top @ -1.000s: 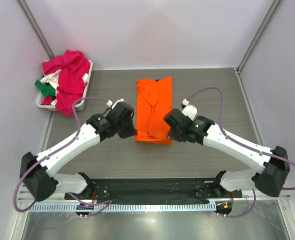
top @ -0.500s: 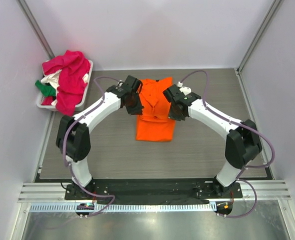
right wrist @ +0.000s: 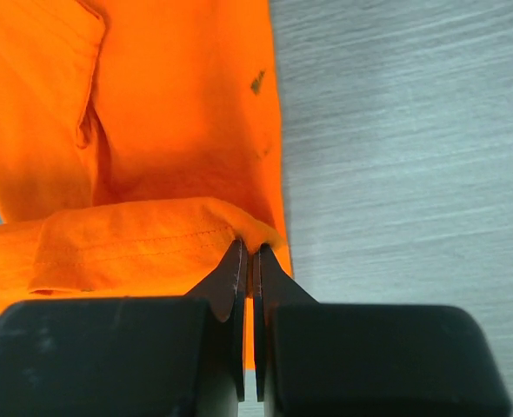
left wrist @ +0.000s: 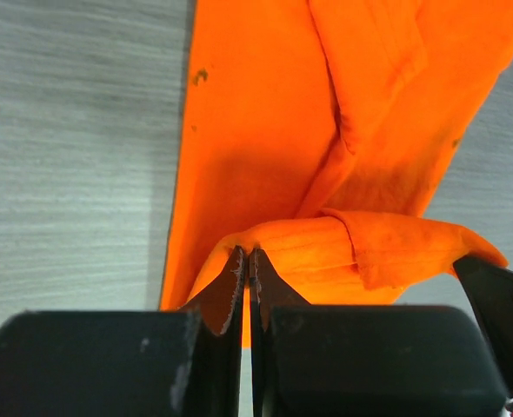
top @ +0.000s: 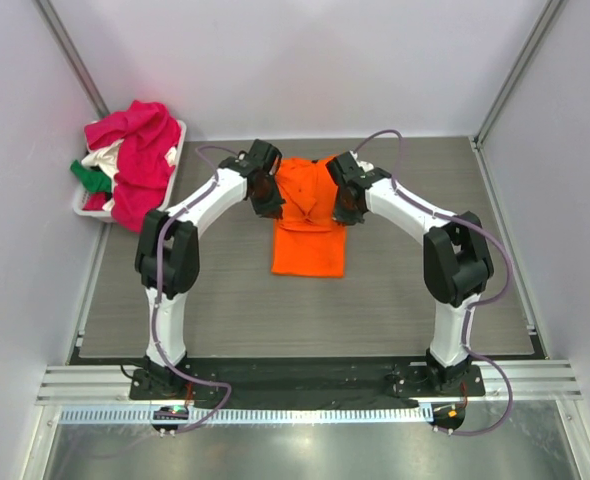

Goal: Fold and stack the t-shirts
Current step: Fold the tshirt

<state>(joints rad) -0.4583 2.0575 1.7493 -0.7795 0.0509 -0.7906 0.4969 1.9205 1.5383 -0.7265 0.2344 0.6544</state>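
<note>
The orange t-shirt (top: 309,232) lies folded lengthwise in the middle of the table. My left gripper (top: 269,200) is shut on its left edge, pinching a raised fold of orange cloth (left wrist: 300,252). My right gripper (top: 344,204) is shut on its right edge, pinching the hemmed orange cloth (right wrist: 143,248). Both hold the near end lifted and drawn toward the far end. The magenta-pink t-shirt (top: 140,155), a white one (top: 103,157) and a green one (top: 87,174) are piled at the far left.
A white plastic basket (top: 177,165) holds the pile at the far left corner. Purple-grey walls enclose the grey wood-grain table (top: 425,290). Both arms reach far over the table, their bases on the black rail at the near edge.
Both grippers moved from the shirt's near end to about its middle, shut on its side edges. The near part of the shirt is now lifted and pulled farther away, so the shirt looks shorter.
</note>
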